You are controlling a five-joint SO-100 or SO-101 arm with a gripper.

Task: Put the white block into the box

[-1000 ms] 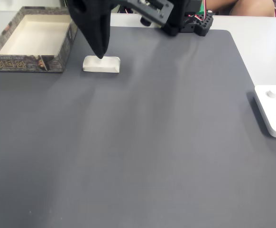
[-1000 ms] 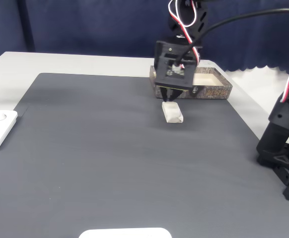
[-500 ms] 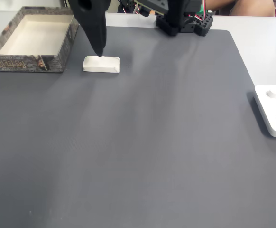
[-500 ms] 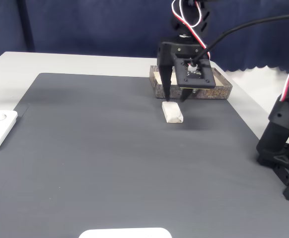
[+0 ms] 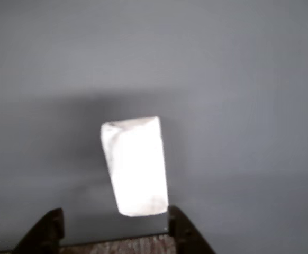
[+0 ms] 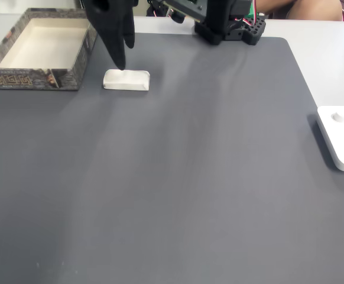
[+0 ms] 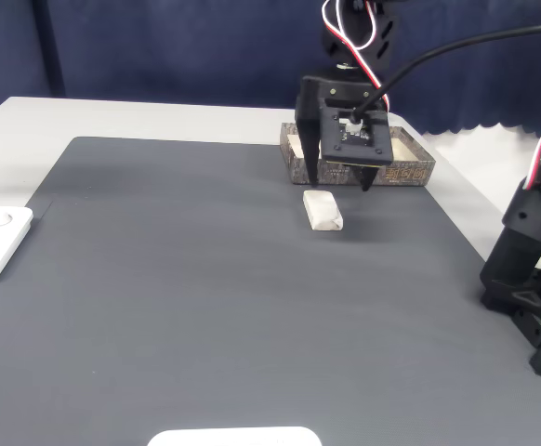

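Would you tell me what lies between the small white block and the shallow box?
Only bare grey mat separates the white block from the box, in a fixed view.

We count one white block (image 6: 126, 80) on one dark grey mat (image 6: 178, 177). We see one box (image 6: 39, 48) at about ten o'clock from the block in a fixed view. There is one black gripper (image 7: 339, 181) with two fingers (image 7: 312, 167). We count one white device (image 6: 342, 137) at three o'clock, with two round dips.
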